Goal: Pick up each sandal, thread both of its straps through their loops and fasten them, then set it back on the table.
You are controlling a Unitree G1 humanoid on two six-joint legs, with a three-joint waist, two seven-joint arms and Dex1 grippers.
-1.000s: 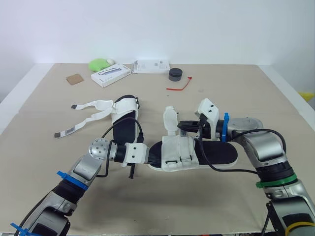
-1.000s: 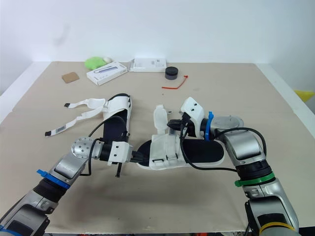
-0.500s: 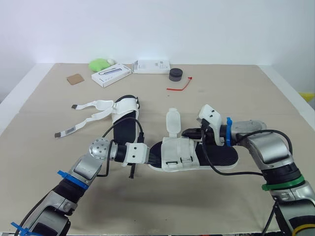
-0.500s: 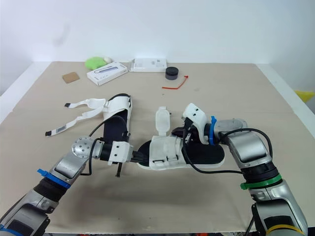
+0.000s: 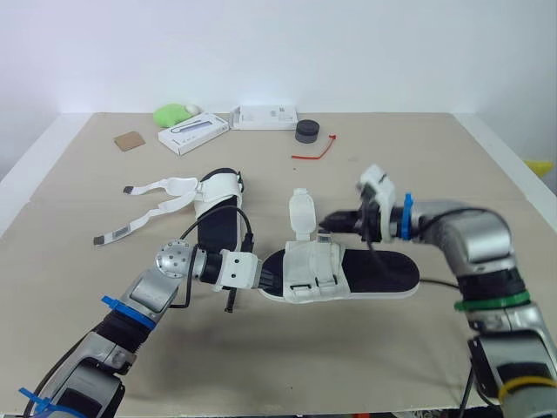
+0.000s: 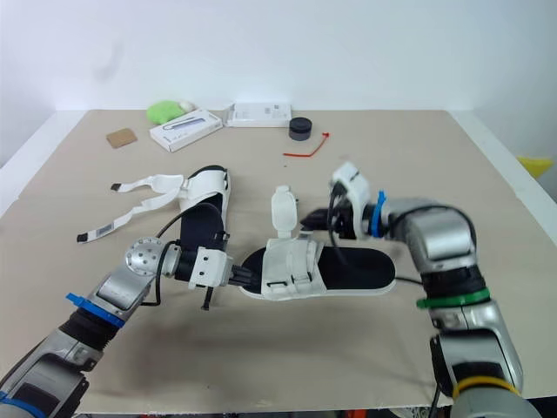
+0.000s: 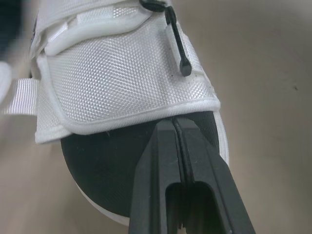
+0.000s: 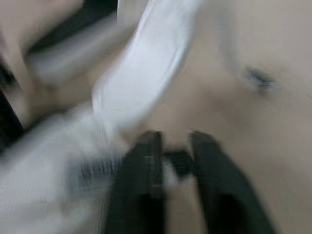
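One sandal (image 5: pixel 374 274), black sole with a white upper, lies at the table's middle. My left gripper (image 7: pixel 174 122) rests shut on top of the toe end of its sole (image 5: pixel 266 279). One of its white straps (image 5: pixel 300 212) stands upright above the upper. My right gripper (image 5: pixel 331 225) hovers just right of that strap, above the sole; the right wrist view is blurred, with the strap (image 8: pixel 146 63) close ahead. The second sandal (image 5: pixel 219 209) lies further left with both straps (image 5: pixel 152 187) loose and spread out on the table.
Along the far edge sit a green object (image 5: pixel 174 113), two white boxes (image 5: pixel 193 132) (image 5: pixel 265 116), a black round container (image 5: pixel 306 131), a red tie (image 5: pixel 315 152) and a brown card (image 5: pixel 132 139). Cables hang from both wrists near the sandal.
My right gripper dipped toward the sole, then rose again beside the upright strap. My left gripper still rests on the toe; the sandal has barely shifted.
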